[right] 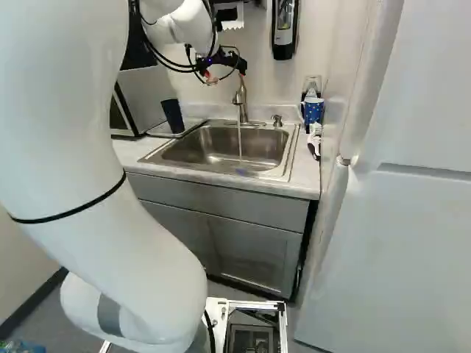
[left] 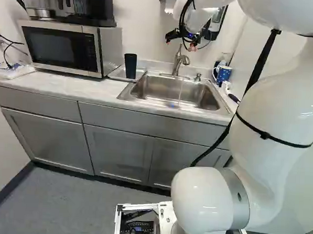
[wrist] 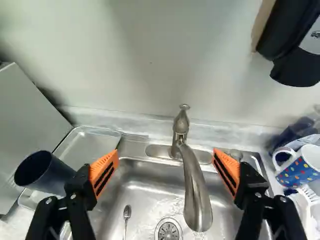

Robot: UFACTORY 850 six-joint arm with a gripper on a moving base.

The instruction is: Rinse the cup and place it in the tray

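One cup [wrist: 56,175] stands on the tray [wrist: 90,146] — left of and below the open claw [left: 191,44].

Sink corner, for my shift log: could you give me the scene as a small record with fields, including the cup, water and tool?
cup: dark cup, standing in the metal tray
tray location: beside the sink, on the microwave side
faucet: running, a thin stream of water falling from the faucet into the sink
tool: gripper open above the sink, holding nothing
in sink: a spoon
other side of sink: blue dotted mug
cup rinsed: cannot tell
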